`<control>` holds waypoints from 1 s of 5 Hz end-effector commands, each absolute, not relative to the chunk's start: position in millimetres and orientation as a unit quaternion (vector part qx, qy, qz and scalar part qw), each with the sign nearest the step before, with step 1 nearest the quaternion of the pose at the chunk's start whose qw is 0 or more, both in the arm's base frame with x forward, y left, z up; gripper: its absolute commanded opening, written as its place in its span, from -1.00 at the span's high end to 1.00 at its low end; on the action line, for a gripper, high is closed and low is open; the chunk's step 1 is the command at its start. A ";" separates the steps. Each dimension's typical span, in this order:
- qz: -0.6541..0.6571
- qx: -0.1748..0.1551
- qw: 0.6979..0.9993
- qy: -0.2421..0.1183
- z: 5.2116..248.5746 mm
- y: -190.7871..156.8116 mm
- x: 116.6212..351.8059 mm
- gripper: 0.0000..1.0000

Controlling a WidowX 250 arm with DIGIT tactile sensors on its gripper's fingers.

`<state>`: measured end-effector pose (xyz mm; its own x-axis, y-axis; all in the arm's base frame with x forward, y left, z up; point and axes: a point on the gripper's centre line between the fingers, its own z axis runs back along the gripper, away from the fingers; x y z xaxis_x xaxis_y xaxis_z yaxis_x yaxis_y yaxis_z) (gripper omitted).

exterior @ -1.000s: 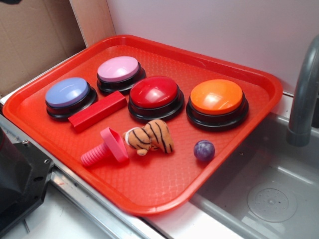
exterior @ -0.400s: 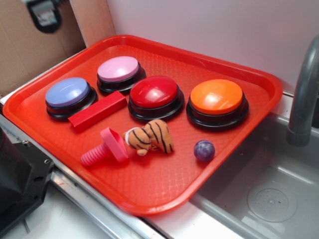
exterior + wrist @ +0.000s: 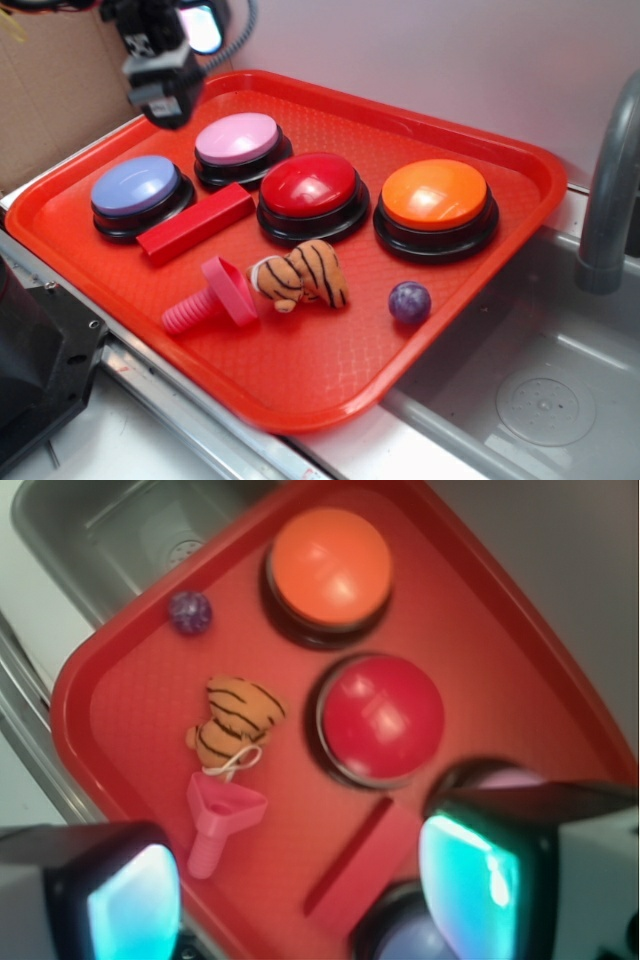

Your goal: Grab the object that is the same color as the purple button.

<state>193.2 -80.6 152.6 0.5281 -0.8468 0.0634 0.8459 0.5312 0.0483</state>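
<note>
A small dark purple marbled ball (image 3: 410,302) lies on the red tray (image 3: 330,380) near its right front, below the orange button; in the wrist view the ball (image 3: 190,612) is at the upper left. The purple button (image 3: 135,186) sits at the tray's left; only its edge (image 3: 415,945) shows in the wrist view. My gripper (image 3: 165,85) hangs high over the tray's back left corner, far from the ball. In the wrist view the gripper (image 3: 300,900) is open and empty, with its teal pads (image 3: 470,885) wide apart.
Pink (image 3: 238,140), red (image 3: 309,188) and orange (image 3: 435,196) dome buttons stand on the tray. A red block (image 3: 196,223), a pink plastic screw (image 3: 215,297) and a tiger plush (image 3: 300,276) lie in front. A sink (image 3: 540,400) and grey faucet (image 3: 610,190) are at right.
My gripper has come into the exterior view from the top left and moved right and down toward the tray's back left corner. The objects on the tray have not moved.
</note>
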 end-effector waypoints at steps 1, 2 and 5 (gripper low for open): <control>-0.607 -0.022 0.790 -0.090 123.1 -126.6 205.1 -1.00; -0.654 -0.024 0.752 -0.086 94.3 -147.5 209.1 -1.00; -0.720 -0.045 0.672 -0.167 49.1 -181.4 207.9 -1.00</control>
<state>214.5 -175.7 39.9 -0.0789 -0.9595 0.2703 0.9887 -0.0406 0.1446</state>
